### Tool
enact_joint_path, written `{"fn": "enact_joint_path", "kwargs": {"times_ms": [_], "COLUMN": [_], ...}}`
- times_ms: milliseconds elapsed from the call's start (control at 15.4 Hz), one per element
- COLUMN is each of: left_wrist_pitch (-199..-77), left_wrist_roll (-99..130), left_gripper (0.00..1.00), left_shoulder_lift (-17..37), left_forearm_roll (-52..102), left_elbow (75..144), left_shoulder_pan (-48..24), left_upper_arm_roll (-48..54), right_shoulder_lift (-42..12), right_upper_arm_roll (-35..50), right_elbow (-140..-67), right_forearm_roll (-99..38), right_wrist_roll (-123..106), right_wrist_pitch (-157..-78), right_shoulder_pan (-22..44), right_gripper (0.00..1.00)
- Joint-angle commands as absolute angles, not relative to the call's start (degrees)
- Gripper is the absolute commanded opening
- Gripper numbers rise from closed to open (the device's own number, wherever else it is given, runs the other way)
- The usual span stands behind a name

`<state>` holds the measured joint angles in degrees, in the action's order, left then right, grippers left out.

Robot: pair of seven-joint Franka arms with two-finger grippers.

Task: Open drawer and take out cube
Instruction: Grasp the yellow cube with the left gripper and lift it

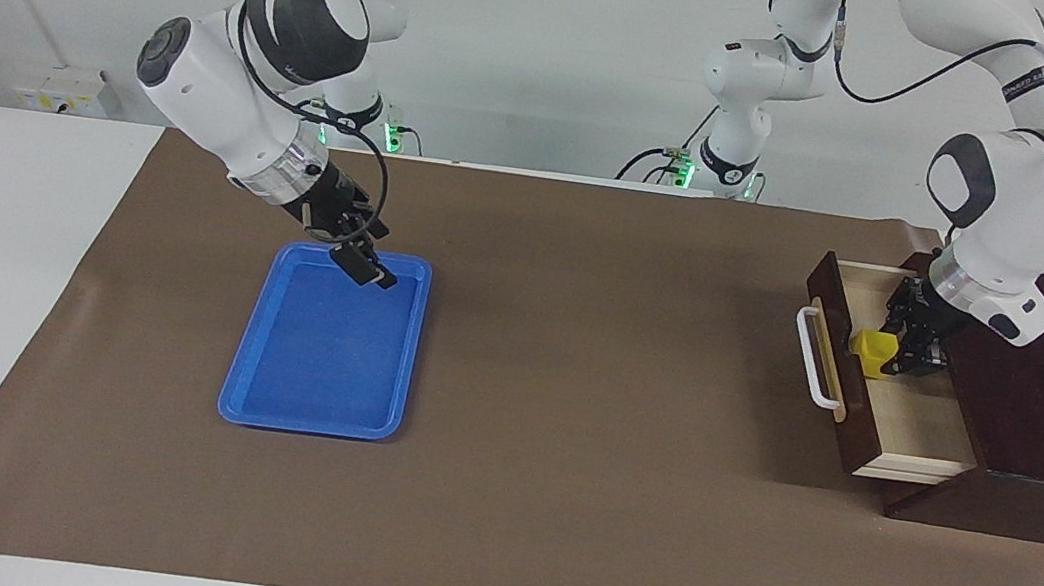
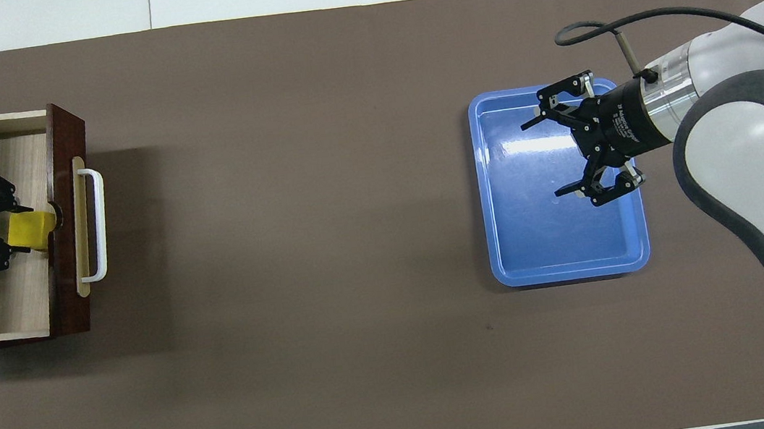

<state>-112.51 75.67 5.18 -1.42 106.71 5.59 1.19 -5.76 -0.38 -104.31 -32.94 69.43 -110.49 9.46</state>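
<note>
bright, even light | sharp focus | glare streak on blue tray [image 2: 527, 146] | soft shadow beside drawer [image 1: 834, 374]

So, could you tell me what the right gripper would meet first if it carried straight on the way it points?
Probably the blue tray: the right gripper tilts down over its floor.
</note>
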Motion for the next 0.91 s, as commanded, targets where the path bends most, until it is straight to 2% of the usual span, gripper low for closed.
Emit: {"fn": "enact_joint_path", "kwargs": {"times_ms": [0, 195, 455, 845], "left_wrist_pitch": [-104.9, -97.0, -93.5, -94.2], "left_wrist_roll": [76.0, 80.1, 93.9, 111.2], "left_gripper": [0.00, 0.00, 0.00, 0.00], "left_shoulder_lift": [6.8, 10.6, 12.0, 12.3], "left_forearm_roll": [-0.5, -0.3, -0.5, -0.2], "left_elbow": [98.0, 88.7, 85.9, 85.3], "left_shoulder_pan": [5.2, 1.5, -7.2, -16.9], "left_upper_arm_roll": [1.1, 1.4, 1.4, 1.4], "right_shoulder_lift": [-6.6, -6.7, -6.6, -6.6], "right_upper_arm_roll": [-0.4, -0.4, -0.4, -0.4], "right_elbow": [-104.8, -104.8, -104.8, -104.9], "right_forearm_roll": [-35.0, -35.0, -35.0, -37.6], "right_wrist_roll": [71.6, 72.4, 72.4, 73.6], "right_wrist_pitch": [-112.8, -113.7, -113.8, -113.7], "right_shoulder_pan": [11.1, 11.2, 11.2, 11.3], "right_gripper": [1.00, 1.00, 1.00, 1.00]}}
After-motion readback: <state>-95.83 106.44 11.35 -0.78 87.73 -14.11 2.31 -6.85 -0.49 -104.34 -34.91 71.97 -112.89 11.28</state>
